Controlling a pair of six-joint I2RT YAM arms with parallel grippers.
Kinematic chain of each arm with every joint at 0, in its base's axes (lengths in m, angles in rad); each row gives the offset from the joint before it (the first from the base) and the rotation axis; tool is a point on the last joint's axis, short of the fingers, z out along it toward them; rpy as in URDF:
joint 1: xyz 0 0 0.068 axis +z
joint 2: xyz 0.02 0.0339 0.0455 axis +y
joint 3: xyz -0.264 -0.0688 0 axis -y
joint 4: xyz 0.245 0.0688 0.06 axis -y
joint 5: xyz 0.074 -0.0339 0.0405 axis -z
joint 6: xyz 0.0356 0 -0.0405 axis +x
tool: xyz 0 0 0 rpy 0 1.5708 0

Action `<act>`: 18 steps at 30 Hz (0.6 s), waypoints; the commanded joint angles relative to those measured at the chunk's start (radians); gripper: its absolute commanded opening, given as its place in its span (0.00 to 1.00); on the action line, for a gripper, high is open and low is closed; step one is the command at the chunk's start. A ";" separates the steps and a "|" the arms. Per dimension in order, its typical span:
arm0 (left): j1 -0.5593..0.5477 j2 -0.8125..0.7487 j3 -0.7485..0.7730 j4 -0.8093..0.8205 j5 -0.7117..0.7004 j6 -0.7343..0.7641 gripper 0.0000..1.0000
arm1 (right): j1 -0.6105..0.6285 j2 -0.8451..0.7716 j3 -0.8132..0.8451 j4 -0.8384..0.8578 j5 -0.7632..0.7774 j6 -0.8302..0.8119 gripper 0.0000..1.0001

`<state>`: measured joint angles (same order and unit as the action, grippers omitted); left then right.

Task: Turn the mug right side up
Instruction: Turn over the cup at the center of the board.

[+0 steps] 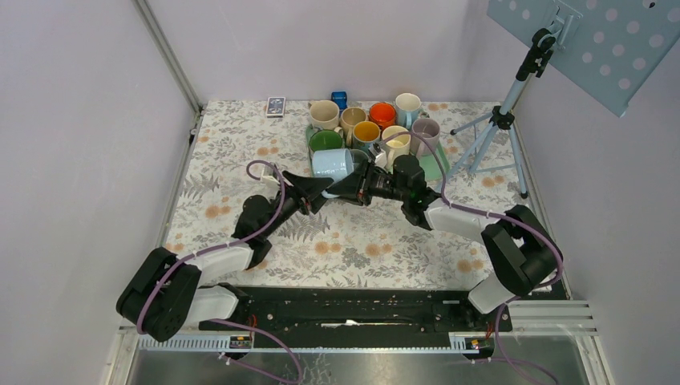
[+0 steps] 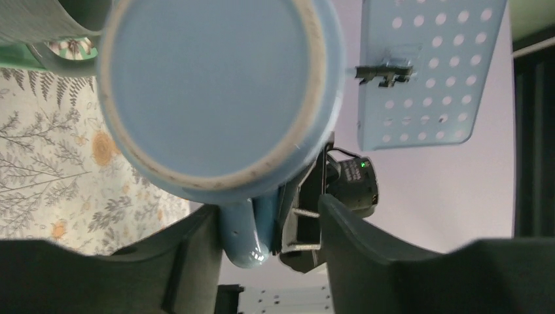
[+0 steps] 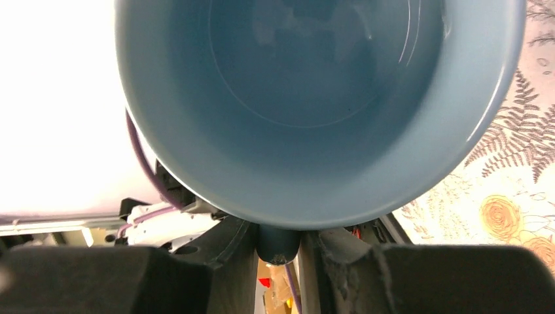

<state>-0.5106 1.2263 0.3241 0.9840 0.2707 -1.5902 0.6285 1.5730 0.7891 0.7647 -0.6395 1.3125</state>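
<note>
A light blue mug (image 1: pixel 332 163) lies on its side in the air in front of the mug cluster. In the right wrist view I look into its mouth (image 3: pixel 314 98). My right gripper (image 3: pixel 278 252) is shut on its handle (image 3: pixel 278 243), which hangs below the body. In the left wrist view I see the mug's flat base (image 2: pixel 219 91) and its handle (image 2: pixel 243 232). My left gripper (image 2: pixel 268 242) is open with its jaws either side of the handle and of the right gripper's finger (image 2: pixel 304 226). In the top view the left gripper (image 1: pixel 319 191) and the right gripper (image 1: pixel 353 186) meet under the mug.
Several upright mugs, green (image 1: pixel 325 140), yellow (image 1: pixel 366 131), orange (image 1: pixel 382 114) and others, stand on a green mat (image 1: pixel 433 168) just behind the held mug. A tripod (image 1: pixel 493 132) stands at the right. A small card box (image 1: pixel 276 106) lies at the back.
</note>
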 commanded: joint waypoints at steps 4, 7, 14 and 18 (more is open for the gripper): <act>-0.011 -0.017 0.006 0.138 0.050 0.028 0.69 | 0.029 -0.081 0.094 -0.123 0.072 -0.157 0.00; -0.010 -0.028 0.013 0.095 0.049 0.045 0.76 | 0.033 -0.099 0.108 -0.181 0.096 -0.199 0.00; -0.011 -0.063 0.026 -0.016 0.044 0.096 0.95 | 0.034 -0.150 0.176 -0.401 0.193 -0.366 0.00; -0.011 -0.078 0.034 -0.055 0.041 0.116 0.99 | 0.033 -0.173 0.192 -0.469 0.240 -0.420 0.00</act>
<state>-0.5201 1.1889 0.3225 0.9108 0.3069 -1.5150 0.6613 1.4841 0.8967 0.2947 -0.4862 1.0187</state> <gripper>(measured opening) 0.983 0.301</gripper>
